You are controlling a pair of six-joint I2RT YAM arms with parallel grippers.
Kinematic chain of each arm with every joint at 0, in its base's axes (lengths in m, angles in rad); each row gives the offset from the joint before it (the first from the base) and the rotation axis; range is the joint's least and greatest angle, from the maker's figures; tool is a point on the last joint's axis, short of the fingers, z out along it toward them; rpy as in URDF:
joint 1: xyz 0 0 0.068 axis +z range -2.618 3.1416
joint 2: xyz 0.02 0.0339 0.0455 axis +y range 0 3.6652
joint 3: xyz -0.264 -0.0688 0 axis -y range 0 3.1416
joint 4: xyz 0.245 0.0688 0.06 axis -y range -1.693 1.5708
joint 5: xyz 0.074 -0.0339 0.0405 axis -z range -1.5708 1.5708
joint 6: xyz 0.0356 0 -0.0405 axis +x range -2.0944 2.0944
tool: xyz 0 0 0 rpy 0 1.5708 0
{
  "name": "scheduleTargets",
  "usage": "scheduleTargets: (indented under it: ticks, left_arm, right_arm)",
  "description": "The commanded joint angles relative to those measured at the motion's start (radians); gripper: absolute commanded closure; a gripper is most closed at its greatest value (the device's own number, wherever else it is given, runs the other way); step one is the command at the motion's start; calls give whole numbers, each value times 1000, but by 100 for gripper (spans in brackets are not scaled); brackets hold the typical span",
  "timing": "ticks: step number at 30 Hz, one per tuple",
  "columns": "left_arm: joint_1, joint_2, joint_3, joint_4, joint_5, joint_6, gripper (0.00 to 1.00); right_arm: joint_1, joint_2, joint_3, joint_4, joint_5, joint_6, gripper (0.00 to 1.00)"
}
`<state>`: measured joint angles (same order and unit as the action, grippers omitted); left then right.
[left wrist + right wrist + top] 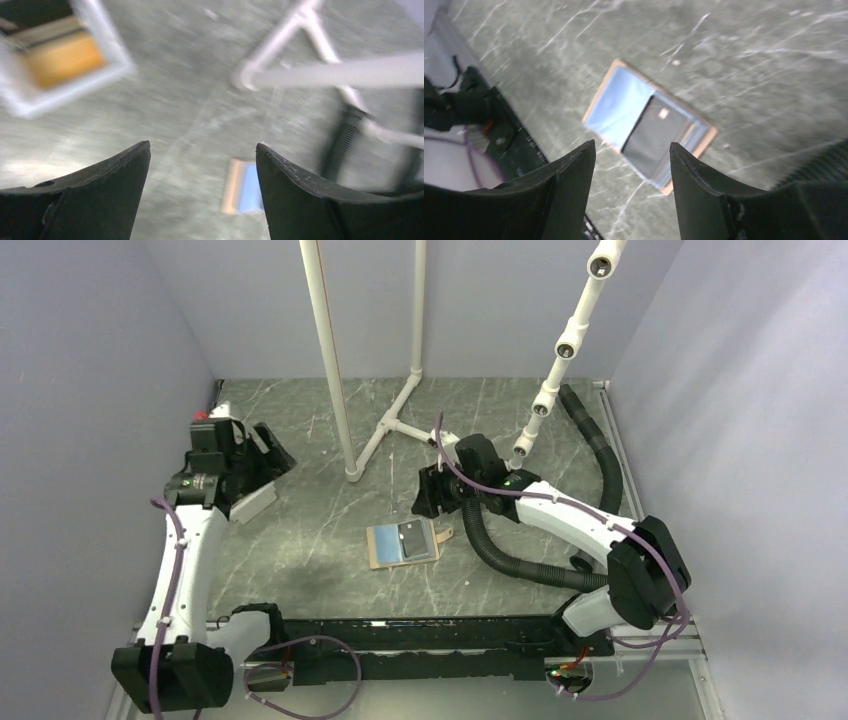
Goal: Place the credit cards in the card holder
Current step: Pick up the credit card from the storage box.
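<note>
Mostly blurred — card holder (239,187), tray (75,88) cut off

My left arm (186,555) rises from its base at the near left and bends forward, with the wrist far out on the left side. My left gripper (268,458) points inward and down, jaws spread wide with nothing between them. My right arm (575,522) folds at the elbow and reaches toward the middle. My right gripper (430,492) tips downward, jaws likewise apart and empty.
</note>
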<state>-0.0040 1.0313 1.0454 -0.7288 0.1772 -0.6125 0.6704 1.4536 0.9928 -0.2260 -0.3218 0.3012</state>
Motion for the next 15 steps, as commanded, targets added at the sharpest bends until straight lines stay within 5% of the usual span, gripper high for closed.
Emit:
scheduleTargets:
  ticks: [1, 3, 7, 15]
  left_arm:
    - [104, 77, 72, -98, -280, 451, 18]
    - [123, 139, 97, -28, -383, 585, 17]
    - [263, 330, 159, 104, -301, 882, 17]
    - [321, 690, 346, 164, -303, 1062, 21]
  right_arm:
    - [16, -11, -75, 113, -190, 49, 41]
    - [27, -30, -99, 154, -231, 66, 41]
    - [111, -41, -102, 169, -232, 61, 40]
    - [263, -127, -119, 134, -97, -18, 39]
